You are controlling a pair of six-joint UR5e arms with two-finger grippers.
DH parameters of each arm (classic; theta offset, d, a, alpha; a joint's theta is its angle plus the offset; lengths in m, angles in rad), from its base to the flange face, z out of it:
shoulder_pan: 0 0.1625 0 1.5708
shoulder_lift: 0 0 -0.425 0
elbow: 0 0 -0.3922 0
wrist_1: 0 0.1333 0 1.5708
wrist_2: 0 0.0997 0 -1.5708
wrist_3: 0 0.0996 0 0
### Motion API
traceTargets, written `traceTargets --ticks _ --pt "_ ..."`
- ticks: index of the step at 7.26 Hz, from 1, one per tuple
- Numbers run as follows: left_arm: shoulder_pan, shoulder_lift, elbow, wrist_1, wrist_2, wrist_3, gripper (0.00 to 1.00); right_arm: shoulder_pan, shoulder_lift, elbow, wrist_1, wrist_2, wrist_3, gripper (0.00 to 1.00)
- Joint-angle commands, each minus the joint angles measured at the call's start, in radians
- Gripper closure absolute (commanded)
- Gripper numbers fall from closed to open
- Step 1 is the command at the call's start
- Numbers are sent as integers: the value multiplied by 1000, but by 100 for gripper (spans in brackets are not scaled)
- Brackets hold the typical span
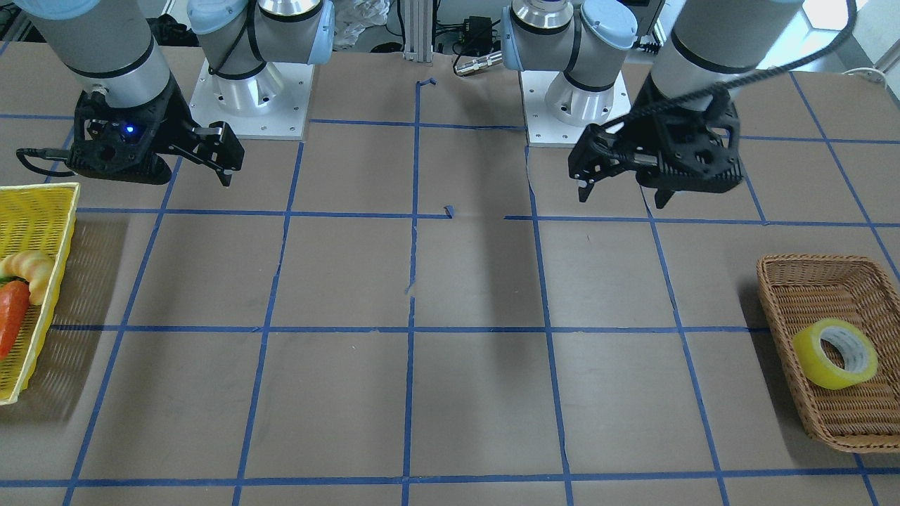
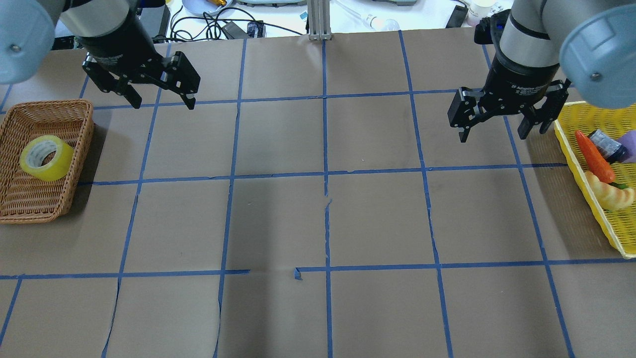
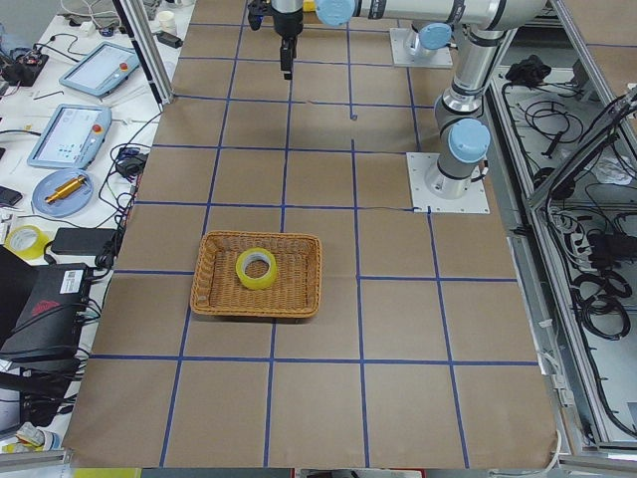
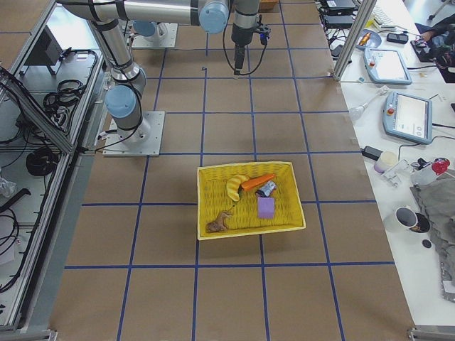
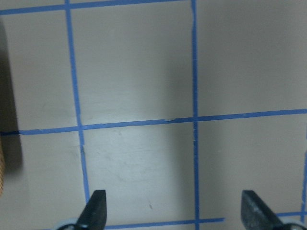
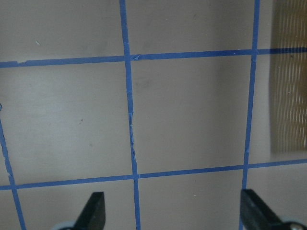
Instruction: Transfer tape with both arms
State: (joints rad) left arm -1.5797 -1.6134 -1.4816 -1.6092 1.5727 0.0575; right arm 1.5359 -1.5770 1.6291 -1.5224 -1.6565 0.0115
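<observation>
The yellow tape roll [image 2: 46, 158] lies tilted inside a brown wicker basket [image 2: 74, 107] at the table's left end; it also shows in the front view [image 1: 837, 353] and the exterior left view [image 3: 256, 268]. My left gripper [image 2: 164, 105] is open and empty, hanging above the table to the right of and beyond the basket. The left wrist view shows its two fingertips [image 5: 175, 211] wide apart over bare brown paper. My right gripper [image 2: 492, 137] is open and empty above the table on the right side; its fingertips [image 6: 173, 211] are spread over the grid lines.
A yellow plastic basket [image 2: 566, 144] at the table's right end holds a toy carrot [image 2: 594, 156], a bread piece [image 2: 613, 195] and other small items. Blue tape grid lines cross the brown paper. Cables and devices lie beyond the far edge.
</observation>
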Motion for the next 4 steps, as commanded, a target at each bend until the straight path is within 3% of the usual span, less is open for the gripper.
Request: traceTargets --ticks 1,4 --pt "-22 38 -26 -3 3 -68 0 0 0 2 -1 -5 -2 0" --pt "53 55 -25 -6 -11 -65 0 1 0 2 -2 1 -1 0"
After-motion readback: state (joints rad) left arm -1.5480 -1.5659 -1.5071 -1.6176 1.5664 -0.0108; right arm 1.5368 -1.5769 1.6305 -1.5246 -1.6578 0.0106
